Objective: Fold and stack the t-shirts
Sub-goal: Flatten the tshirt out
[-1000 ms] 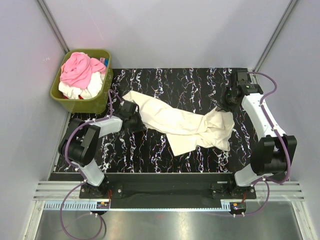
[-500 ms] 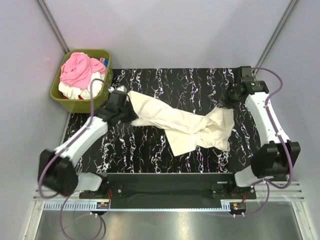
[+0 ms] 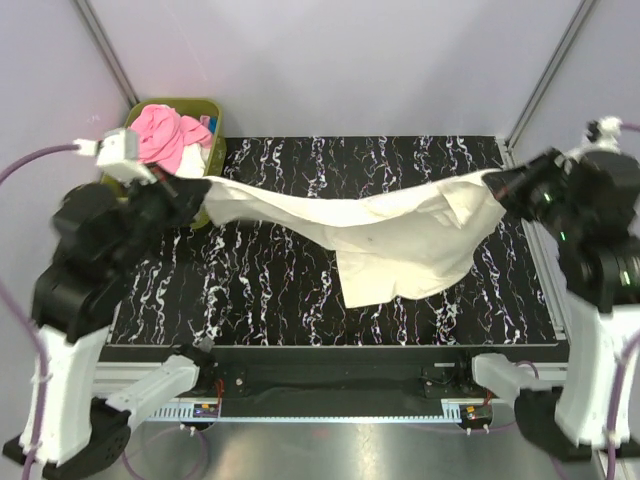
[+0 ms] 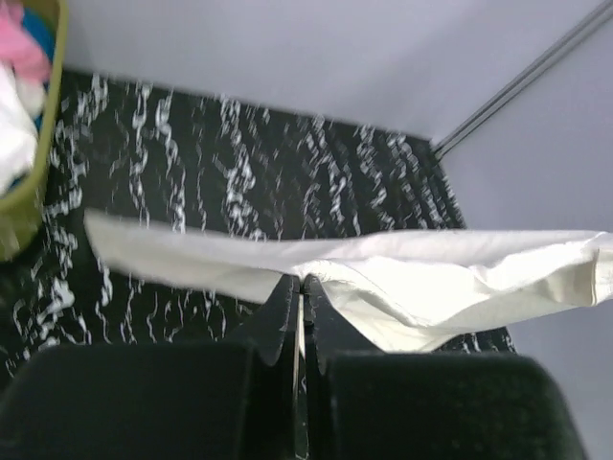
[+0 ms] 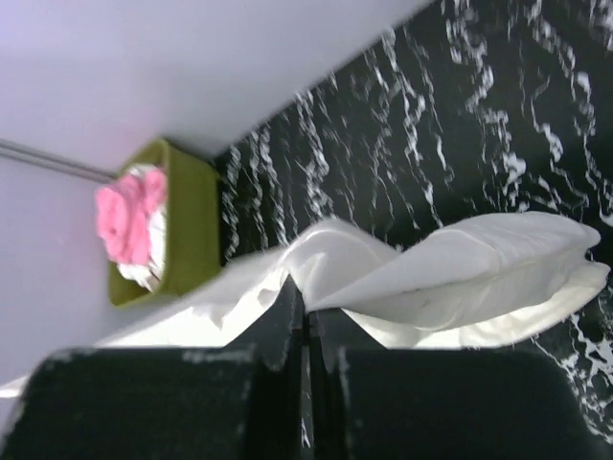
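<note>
Left wrist view shows the left hand (image 4: 300,287) with its two fingers pressed together on a thin edge of the cream t-shirt (image 4: 431,278), the cloth running off to either side of the pinch. The right wrist view shows the same thing at the other end: the right hand (image 5: 305,287) is closed on a bunched fold of the fabric. From above, the shirt hangs in the air as a sagging band between the two hands. It runs from the far-left corner of the surface (image 3: 300,300) to its far-right edge, and a wide lobe droops towards the middle. Whether that lobe touches the surface cannot be told. Behind the left hand, the olive-green basket (image 3: 215,125) sits just off the far-left corner, with a pink t-shirt (image 3: 160,135) heaped on paler cloth inside it. The cream shirt looks light, limp and not at all fragile, but it has no stiffness, so it will sag, twist and double over wherever it is not held. Thin cotton may also creep out of a narrow pinch if drawn too taut. Better holds are probably the shoulder seams or hem corners, where the cloth is doubled. Which part each hand has now is unclear.
</note>
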Controlling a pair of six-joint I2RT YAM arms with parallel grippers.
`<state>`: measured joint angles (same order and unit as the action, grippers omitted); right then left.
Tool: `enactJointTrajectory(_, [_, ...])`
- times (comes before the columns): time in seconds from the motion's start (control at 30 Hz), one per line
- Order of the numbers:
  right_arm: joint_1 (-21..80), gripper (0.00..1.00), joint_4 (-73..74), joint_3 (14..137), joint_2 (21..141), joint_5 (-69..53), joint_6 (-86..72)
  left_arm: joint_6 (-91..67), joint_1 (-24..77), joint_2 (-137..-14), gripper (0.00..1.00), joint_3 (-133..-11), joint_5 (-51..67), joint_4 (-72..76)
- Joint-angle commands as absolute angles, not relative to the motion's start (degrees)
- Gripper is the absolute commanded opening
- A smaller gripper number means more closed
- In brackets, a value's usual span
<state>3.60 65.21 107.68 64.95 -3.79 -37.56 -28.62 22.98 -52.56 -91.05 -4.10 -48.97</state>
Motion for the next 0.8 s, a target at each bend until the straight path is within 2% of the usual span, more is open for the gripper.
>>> enactJointTrajectory(0.0, [3.25, 0.00, 61.10, 108.29, 54.26, 2.09, -40.16, -21.19, 23.12, -48.44, 0.00, -96.85, 0.60, -49.14])
enactJointTrajectory(0.03, [3.34, 0.00, 58.13, 106.37, 48.75, 4.98, -40.43, -20.40, 23.12, -46.25, 0.00, -98.42, 3.57, -47.48])
enactJointTrajectory(0.13, [3.43, 0.00, 58.17, 107.99, 41.94, 13.05, -40.43, -17.50, 23.12, -43.08, 0.00, -102.46, 5.71, -46.24])
enactJointTrajectory(0.37, [5.88, 0.00, 57.22, 118.73, 44.20, 25.83, -34.11, -12.14, 23.12, -45.87, 0.00, -113.46, 4.13, -47.37])
enactJointTrajectory(0.5, [7.56, 0.00, 55.46, 122.51, 52.71, 27.95, -29.54, -10.46, 23.12, -51.14, 0.00, -113.55, -3.32, -48.07])
enactJointTrajectory(0.67, [7.56, 0.00, 58.71, 124.63, 70.99, 24.79, -29.44, -11.95, 22.77, -63.26, 0.00, -111.45, -9.31, -48.16])
enactJointTrajectory(0.7, [7.56, 0.00, 58.71, 123.76, 73.63, 24.61, -29.53, -12.56, 20.07, -65.80, 0.00, -111.10, -8.97, -48.16])
enactJointTrajectory(0.77, [6.16, 0.00, 58.19, 120.42, 81.89, 24.34, -30.66, -16.32, 11.83, -74.15, 0.00, -109.87, 0.32, -48.17])
